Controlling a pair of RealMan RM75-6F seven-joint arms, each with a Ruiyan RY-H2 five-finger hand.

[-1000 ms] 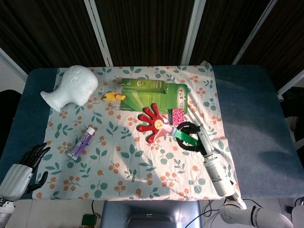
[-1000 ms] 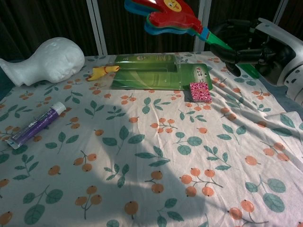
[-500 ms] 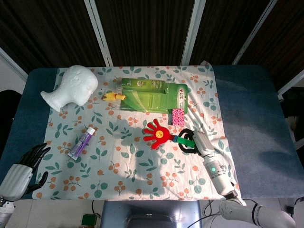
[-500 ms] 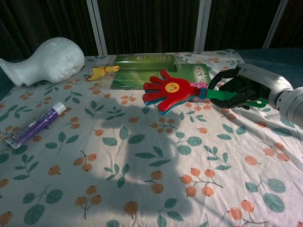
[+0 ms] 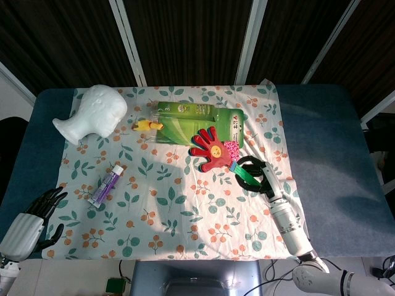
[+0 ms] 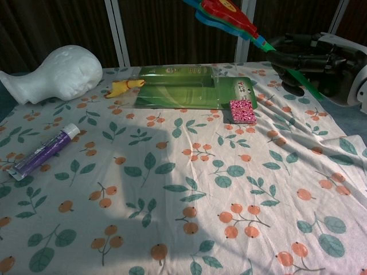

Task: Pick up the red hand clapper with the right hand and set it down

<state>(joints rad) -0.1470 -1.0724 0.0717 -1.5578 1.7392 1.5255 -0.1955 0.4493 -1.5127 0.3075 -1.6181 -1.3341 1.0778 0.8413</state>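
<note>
A: Start nearest. What's the left hand (image 5: 38, 213) doing?

B: It hovers above the near left edge of the tabletop (image 5: 321, 148), fingers apart, holding nothing. Farther in lies a purple tube (image 5: 106, 185).

A: And the right hand (image 6: 312, 60)?

B: Its fingers are wrapped around the green handle of the clapper (image 5: 212, 149). The chest view shows the clapper (image 6: 229, 14) lifted well clear of the floral cloth (image 6: 172, 172), red palm uppermost and tilted up and away from the hand.

A: How will it handle?

B: I'd judge it light, stiff plastic, with loose leaves that could flap and rattle. The handle is the sensible place to hold it; the grip sits there already.

A: What's underneath and beyond?

B: A small pink box (image 6: 242, 111), then the green package (image 6: 189, 91), a yellow toy (image 6: 123, 87), and the foam head (image 6: 54, 73) far left.
</note>
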